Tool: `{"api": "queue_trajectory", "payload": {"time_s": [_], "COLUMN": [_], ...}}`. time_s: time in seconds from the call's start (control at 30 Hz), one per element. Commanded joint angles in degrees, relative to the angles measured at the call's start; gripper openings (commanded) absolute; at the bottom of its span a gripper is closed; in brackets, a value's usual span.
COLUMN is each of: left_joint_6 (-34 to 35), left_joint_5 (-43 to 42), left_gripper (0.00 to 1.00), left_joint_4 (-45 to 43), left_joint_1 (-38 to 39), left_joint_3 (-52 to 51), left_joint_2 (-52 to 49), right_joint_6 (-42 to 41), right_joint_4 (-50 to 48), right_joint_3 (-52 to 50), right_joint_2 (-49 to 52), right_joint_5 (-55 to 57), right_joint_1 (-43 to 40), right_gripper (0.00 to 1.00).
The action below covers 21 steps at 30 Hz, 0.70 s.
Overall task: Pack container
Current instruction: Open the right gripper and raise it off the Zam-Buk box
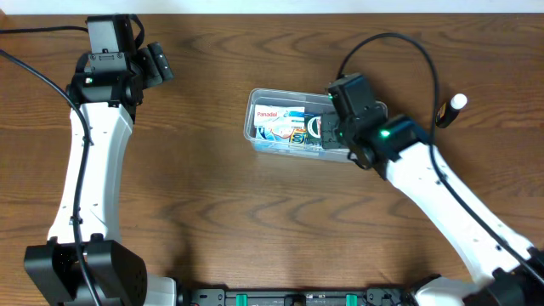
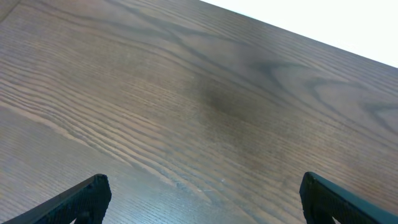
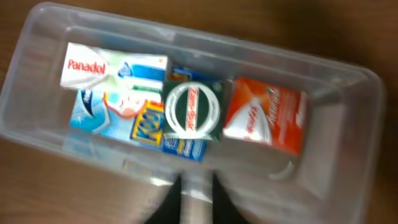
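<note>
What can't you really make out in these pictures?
- Overhead: the right arm covers the container's right end, hiding what lies there.
- Right wrist: blur makes print unreadable on the boxes below the Panadol box; the right gripper is cut off by the bottom edge.
- Left wrist: only the left gripper's tips show.
- Overhead: the white-tipped object is too small to identify.
</note>
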<state>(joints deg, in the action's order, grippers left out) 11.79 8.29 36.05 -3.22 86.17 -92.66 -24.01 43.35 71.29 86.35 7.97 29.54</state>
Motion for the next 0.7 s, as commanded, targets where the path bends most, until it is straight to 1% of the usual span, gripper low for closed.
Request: {"api": "queue_trajectory", "payload": {"time_s": [0.0, 0.17, 0.27, 0.57, 0.67], "left_joint_6": [0.13, 0.13, 0.13, 0.13, 0.13], "left_joint_5": [0.09, 0.09, 0.09, 0.09, 0.09], "left_gripper": [0.98, 0.98, 0.98, 0.98, 0.98], "left_joint_4": [0.17, 0.17, 0.17, 0.17, 0.17], "left_joint_1": [-0.20, -0.20, -0.20, -0.20, -0.20], "left_joint_3": [1.01, 1.01, 1.01, 1.01, 1.01], "left_joint_2": [0.83, 0.83, 0.83, 0.83, 0.83], "right_joint_6": [0.52, 0.94, 2.29, 5.27, 7.72], "right_joint_4": [3.74, 11.67, 13.70, 10.78, 8.72], "right_joint_3": [0.31, 0.15, 0.15, 0.15, 0.15], "right_joint_2": [0.28, 2.89, 4.66, 10.25, 12.68], "right_joint_5": [0.55, -2.05, -2.40, -2.29, -2.10], "right_joint_1": [0.00, 0.00, 0.00, -0.02, -0.28], "right_gripper": [0.01, 0.01, 0.01, 0.01, 0.01]}}
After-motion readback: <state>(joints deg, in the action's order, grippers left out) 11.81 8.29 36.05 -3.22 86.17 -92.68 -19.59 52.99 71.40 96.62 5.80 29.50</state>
